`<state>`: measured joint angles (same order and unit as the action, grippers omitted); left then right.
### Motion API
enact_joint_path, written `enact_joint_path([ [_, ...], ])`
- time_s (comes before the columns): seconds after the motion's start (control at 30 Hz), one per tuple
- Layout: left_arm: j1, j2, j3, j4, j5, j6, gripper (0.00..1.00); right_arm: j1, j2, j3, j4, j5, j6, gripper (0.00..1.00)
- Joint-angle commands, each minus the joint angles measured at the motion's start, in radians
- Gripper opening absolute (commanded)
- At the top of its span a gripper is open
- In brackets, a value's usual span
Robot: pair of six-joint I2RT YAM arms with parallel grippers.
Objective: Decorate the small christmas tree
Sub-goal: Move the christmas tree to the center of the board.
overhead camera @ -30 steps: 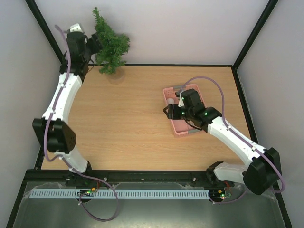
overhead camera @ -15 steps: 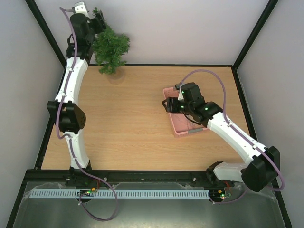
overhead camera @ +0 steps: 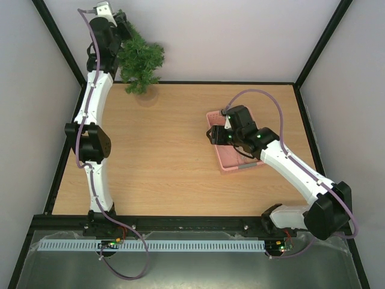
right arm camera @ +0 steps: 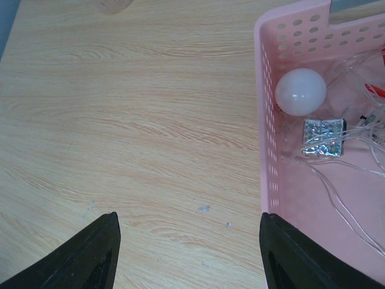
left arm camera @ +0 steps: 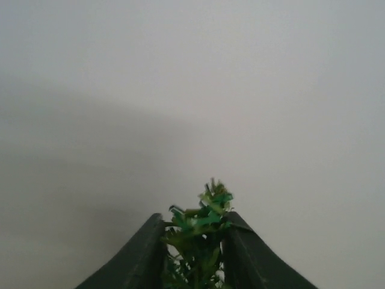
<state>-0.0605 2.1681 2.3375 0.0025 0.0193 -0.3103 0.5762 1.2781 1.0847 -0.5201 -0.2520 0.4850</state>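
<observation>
Table (overhead camera: pixel 168 150): we note the left arm (overhead camera: pixel 96 102) stretched full length to the far left corner, and the right arm (overhead camera: pixel 289 168) bent over the right side. The small christmas tree (overhead camera: pixel 141 60) stands upright at the far left edge, long axis vertical, and the left arm is much nearer. Left gripper (left arm camera: pixel 193 218) is at the treetop, jaws narrow, bristles against both fingers: grasping the tip, we judge. Right gripper (right arm camera: pixel 187 215) hovers at the left wall of the pink basket (right arm camera: pixel 264 120), released, empty. Inside are a white ball (right arm camera: pixel 301 91) and a silver trinket (right arm camera: pixel 323 137).
</observation>
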Motion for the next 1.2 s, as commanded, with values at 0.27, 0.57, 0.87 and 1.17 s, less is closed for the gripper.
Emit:
enact_joint_path([
  [0.27, -0.003, -0.101, 0.030, 0.042, 0.076, 0.067, 0.02, 0.004, 0.014, -0.046, 0.007, 0.014, -0.012, 0.61],
  [0.57, -0.017, -0.235, -0.052, 0.018, 0.097, 0.078, 0.02, 0.004, -0.018, -0.049, 0.020, 0.015, -0.020, 0.61],
  [0.87, -0.045, -0.389, -0.210, -0.044, 0.084, 0.081, 0.02, 0.003, -0.071, -0.073, 0.026, 0.027, -0.017, 0.61],
  [1.17, -0.093, -0.587, -0.502, -0.019, 0.051, 0.107, 0.02, 0.003, -0.102, -0.088, 0.009, 0.046, -0.017, 0.61],
])
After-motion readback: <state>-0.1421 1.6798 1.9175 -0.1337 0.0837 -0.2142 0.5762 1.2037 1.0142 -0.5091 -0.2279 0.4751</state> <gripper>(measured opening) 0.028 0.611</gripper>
